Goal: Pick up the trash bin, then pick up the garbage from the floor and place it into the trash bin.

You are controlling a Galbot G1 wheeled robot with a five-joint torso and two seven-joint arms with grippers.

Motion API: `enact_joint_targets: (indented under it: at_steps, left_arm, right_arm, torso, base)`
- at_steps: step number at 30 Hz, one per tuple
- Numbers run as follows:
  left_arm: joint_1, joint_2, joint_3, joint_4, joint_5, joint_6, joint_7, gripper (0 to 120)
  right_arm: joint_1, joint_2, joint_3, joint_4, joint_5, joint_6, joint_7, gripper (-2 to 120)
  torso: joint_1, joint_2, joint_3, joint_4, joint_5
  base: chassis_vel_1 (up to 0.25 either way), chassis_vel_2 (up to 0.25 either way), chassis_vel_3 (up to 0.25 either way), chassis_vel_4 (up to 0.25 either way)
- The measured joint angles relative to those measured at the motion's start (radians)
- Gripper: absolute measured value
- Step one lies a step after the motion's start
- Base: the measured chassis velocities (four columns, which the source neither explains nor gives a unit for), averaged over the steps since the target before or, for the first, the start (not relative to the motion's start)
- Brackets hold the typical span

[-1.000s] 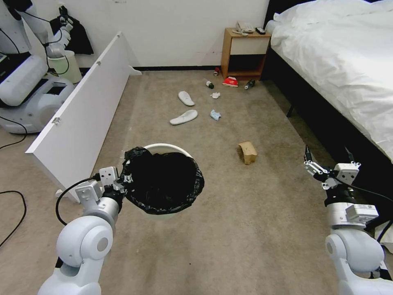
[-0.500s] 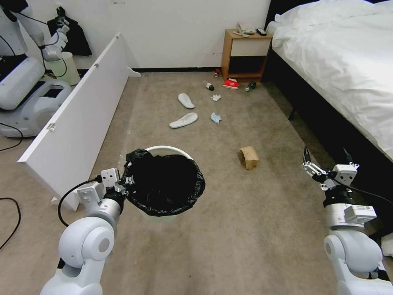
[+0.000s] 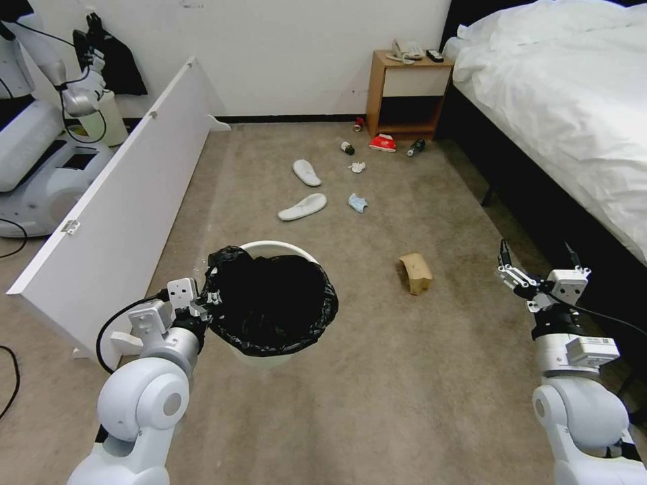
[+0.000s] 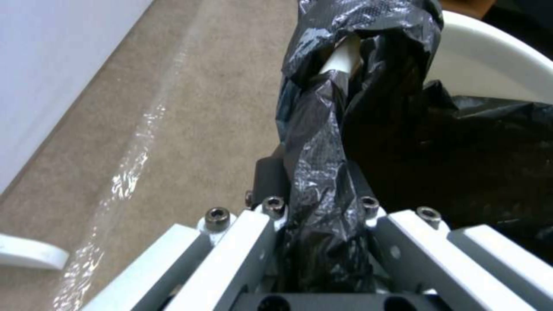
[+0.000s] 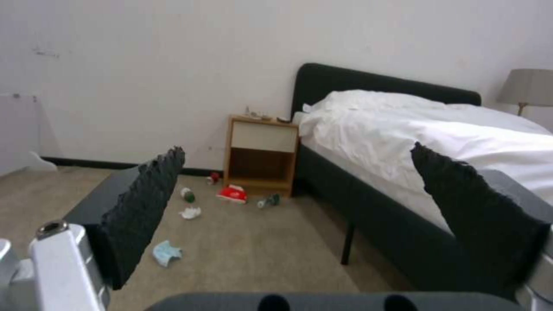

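The trash bin (image 3: 276,248), a round white bucket lined with a crinkled black bag, hangs off the carpet at lower left. My left gripper (image 3: 202,302) is shut on its bagged rim; the left wrist view shows the black plastic pinched in the gripper (image 4: 317,203) beside the bin's white wall (image 4: 490,65). My right gripper (image 3: 536,254) hovers open and holds nothing, near the bed. Garbage lies ahead: a brown paper bag (image 3: 416,272), two white slippers (image 3: 302,207) (image 3: 306,172), a blue wad (image 3: 357,202), a tissue (image 3: 357,166), a red packet (image 3: 382,143), a red can (image 3: 358,124) and small bottles (image 3: 347,147).
A bed (image 3: 559,101) with a dark frame runs along the right. A wooden nightstand (image 3: 408,87) stands at the far wall. A long white board (image 3: 114,202) leans on the left, with another robot (image 3: 34,148) behind it. Open carpet lies between the bin and the litter.
The whole view has shifted: the litter and the paper bag sit lower and nearer, so the camera has moved forward. Both grippers hold the same pose, the left one still on the bin.
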Motion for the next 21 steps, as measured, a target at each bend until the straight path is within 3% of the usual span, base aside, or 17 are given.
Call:
enact_joint_targets:
  at_steps: [21]
  left_arm:
    - [0.002,-0.001,0.000,-0.008,0.001,-0.001,0.001,5]
  right_arm:
    - [-0.002,0.002,0.002,0.010,0.001,0.000,0.000,100]
  torso:
    - [0.000,0.000,0.000,0.0000,0.0000]
  base:
    - [-0.052,0.046,0.047,-0.051]
